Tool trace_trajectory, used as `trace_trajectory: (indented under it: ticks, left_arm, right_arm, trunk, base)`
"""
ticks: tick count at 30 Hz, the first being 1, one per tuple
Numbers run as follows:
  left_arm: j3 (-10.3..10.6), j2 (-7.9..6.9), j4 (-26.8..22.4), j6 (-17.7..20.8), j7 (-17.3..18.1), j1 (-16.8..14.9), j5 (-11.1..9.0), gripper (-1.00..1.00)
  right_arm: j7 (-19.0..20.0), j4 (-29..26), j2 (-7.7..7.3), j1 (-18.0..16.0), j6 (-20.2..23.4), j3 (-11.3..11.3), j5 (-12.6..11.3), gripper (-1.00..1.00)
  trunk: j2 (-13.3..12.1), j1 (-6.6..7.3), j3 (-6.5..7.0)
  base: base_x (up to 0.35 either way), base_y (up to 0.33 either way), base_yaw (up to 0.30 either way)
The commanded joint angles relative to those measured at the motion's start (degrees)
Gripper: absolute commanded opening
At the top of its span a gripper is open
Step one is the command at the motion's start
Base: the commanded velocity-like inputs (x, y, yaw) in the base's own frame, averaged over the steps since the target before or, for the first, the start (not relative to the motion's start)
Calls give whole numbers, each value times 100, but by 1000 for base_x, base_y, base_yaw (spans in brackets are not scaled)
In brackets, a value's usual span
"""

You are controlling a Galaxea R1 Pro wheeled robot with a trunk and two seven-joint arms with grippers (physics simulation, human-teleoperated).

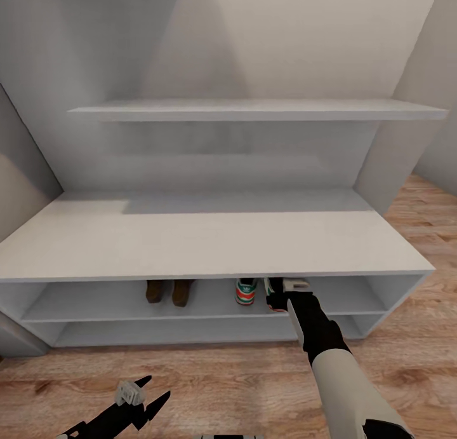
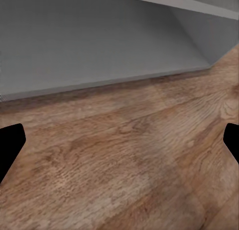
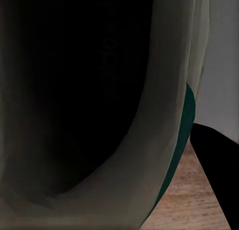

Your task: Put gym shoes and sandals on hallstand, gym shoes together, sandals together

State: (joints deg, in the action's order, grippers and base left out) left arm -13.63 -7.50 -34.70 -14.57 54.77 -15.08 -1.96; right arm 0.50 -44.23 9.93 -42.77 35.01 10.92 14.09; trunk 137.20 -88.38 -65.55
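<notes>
Both sandals (image 1: 167, 291) sit side by side on the hallstand's (image 1: 209, 242) upper open shelf, with one gym shoe (image 1: 246, 291) further right on the same shelf. The right hand (image 1: 287, 291) is reaching in under the top and pinching the second gym shoe (image 1: 274, 294) just beside the first. The left hand (image 1: 141, 396) hovers spread wide over the corridor floor (image 1: 222, 382).
</notes>
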Motion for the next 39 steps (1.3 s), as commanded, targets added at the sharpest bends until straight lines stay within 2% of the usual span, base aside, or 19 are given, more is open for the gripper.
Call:
trace_trajectory:
  ticks: [1, 29, 30, 39]
  left_arm:
    - [-8, -2, 7, -19, 25, -4, -12, 100]
    - [-7, -23, -11, -19, 33, -4, -24, 100]
    - [-6, -23, -11, -19, 33, -4, -24, 100]
    - [-2, -23, -11, -20, 33, -4, -24, 100]
  right_arm:
    - [3, -7, 7, -3, 24, 17, 23, -100]
    - [11, 11, -1, -3, 24, 16, 23, -100]
    - [11, 11, -4, -3, 24, 16, 23, 100]
    - [11, 11, -38, -3, 24, 16, 23, 100]
  trunk:
    - [2, 0, -5]
    - [2, 0, -5]
    - [2, 0, -5]
    - [2, 0, -5]
  base:
    - [35, 0, 0]
    - [23, 0, 0]
    - [0, 0, 0]
    - [0, 0, 0]
